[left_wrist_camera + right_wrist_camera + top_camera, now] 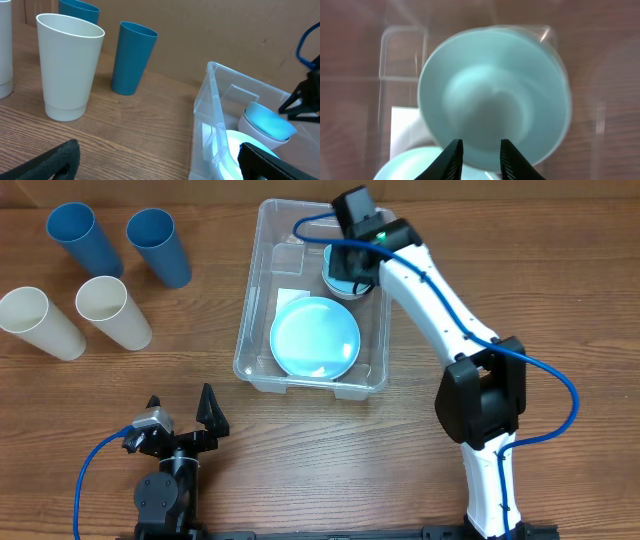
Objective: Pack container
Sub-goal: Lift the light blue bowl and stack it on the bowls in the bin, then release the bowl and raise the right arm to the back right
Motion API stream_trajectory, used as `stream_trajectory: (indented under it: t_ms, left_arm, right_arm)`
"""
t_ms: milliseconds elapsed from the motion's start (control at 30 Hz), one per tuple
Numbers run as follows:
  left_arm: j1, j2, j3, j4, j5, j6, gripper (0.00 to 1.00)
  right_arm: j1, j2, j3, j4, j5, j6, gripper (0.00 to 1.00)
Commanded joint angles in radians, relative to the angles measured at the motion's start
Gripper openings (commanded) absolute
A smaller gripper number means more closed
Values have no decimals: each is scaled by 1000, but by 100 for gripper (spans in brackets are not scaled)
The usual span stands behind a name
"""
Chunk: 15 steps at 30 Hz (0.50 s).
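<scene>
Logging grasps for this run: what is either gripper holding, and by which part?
Left gripper: open, holding nothing. Right gripper hangs at the rim of the blue bowl in the container; whether it grips cannot be told.

left gripper (182,410) — spread wide, arm folded | right gripper (479,146) — fingers close, arm outstretched

Clear container (250,310), aqua plate (315,337) and bowl (492,95) — blue cups (72,235), cream cups (40,323).

Clear glossy plastic container (262,300), wood-grain table (330,450)
</scene>
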Motion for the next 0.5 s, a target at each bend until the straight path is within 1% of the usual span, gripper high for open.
stream_trajectory:
  t_ms: [0,133,200,300,467]
  left_arm:
    - [7,-8,-3,2,8,-6,100]
    - [7,-8,-3,2,8,-6,100]
    - [7,-8,-3,2,8,-6,100]
    - [7,-8,-3,2,8,-6,100]
    - [7,-8,-3,2,9,-6,100]
  right_arm:
    - [35,-9,-70,18,-6,9,27]
    - [38,-9,-85,34,-5,19,25]
    - [37,-11,-63,40,-5,19,24]
    - [37,-19,26,6,-5,-8,24]
    - [28,-55,232,-140,-5,-18,24]
